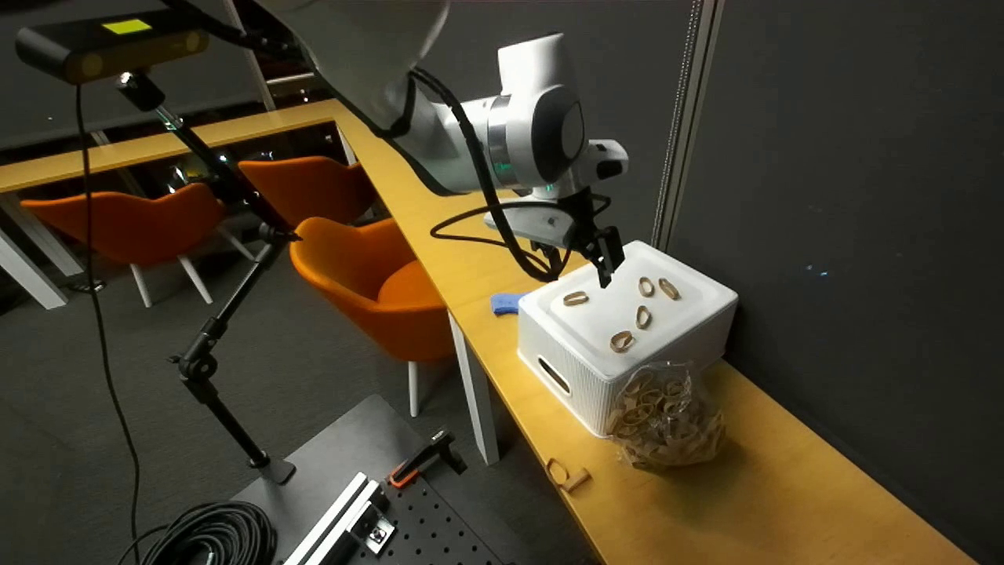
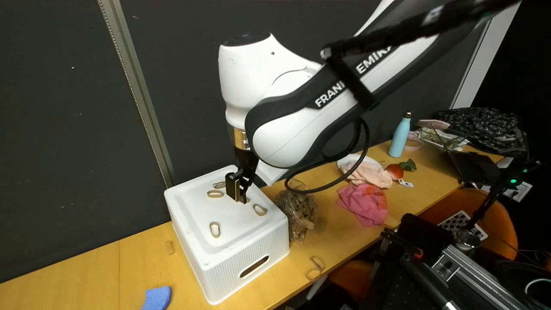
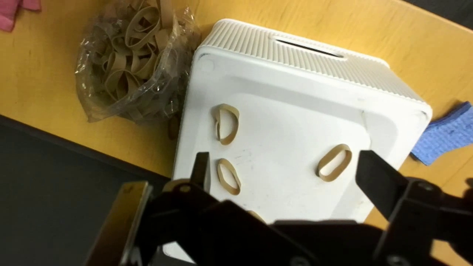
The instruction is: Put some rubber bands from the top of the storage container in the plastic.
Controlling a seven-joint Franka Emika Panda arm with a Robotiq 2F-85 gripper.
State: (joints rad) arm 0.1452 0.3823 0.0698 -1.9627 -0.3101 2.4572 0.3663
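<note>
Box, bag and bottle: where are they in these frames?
Box [image 3: 284, 147]: wrist view, bare middle of its top.
Bag [image 1: 673, 433]: in an exterior view, its bulging clear side.
Bottle [image 2: 400, 138]: in an exterior view, middle of its light blue body.

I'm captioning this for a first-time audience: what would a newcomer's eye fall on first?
Probably the white box on the table, dotted on top with tan bands, the open fingers over it. Beside the box sits a clear bag bulging with more. Orange chairs by the table would likely draw the eye next, in both exterior views.
</note>
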